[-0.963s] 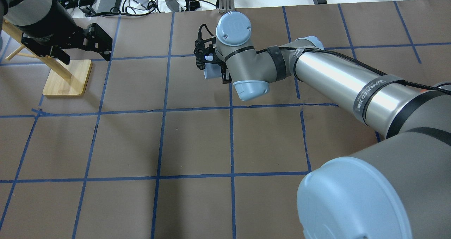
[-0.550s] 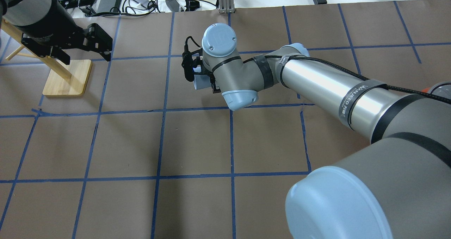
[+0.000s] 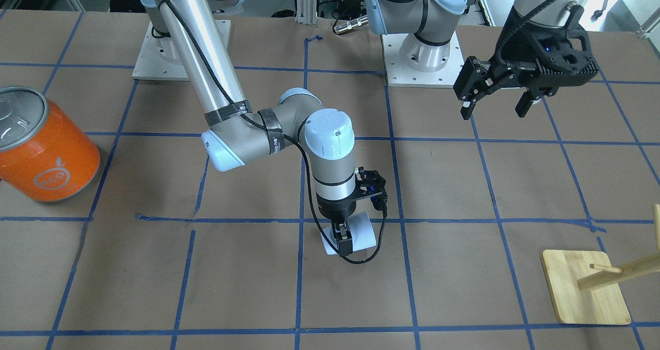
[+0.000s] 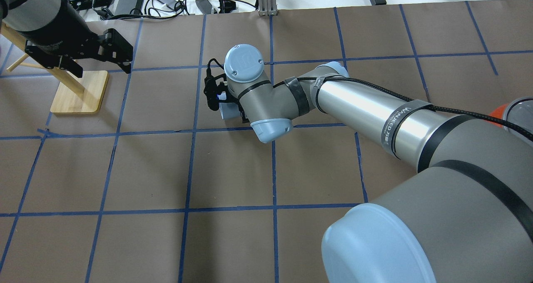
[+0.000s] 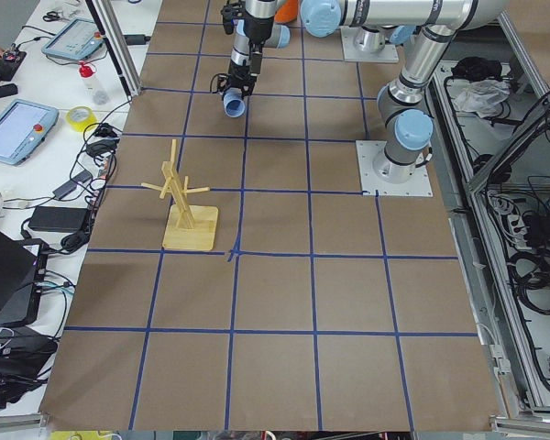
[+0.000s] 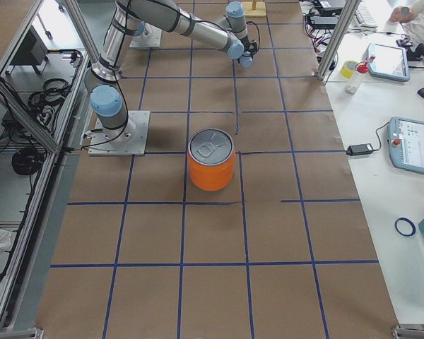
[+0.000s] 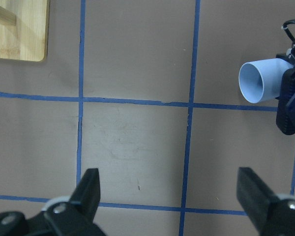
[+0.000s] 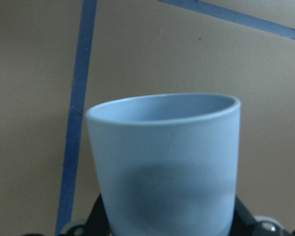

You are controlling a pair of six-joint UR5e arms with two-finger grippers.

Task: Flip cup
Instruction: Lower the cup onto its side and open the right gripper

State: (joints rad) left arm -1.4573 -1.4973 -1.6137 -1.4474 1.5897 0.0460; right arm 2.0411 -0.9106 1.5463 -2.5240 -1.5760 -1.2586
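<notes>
My right claw [image 3: 344, 242]: clamped on the pale blue cup [image 3: 365, 230], which is tipped sideways.
My left claw [image 3: 494, 112]: spread wide open.

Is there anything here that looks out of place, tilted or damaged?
The cup lies sideways, held by the right gripper, with its mouth toward the robot's left; this fits a flip in progress. The blue tape is crooked and ragged near the wooden stand. Nothing looks spilled or broken.

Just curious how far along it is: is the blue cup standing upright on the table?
No, the cup is held on its side in the right gripper, open mouth facing sideways.
</notes>
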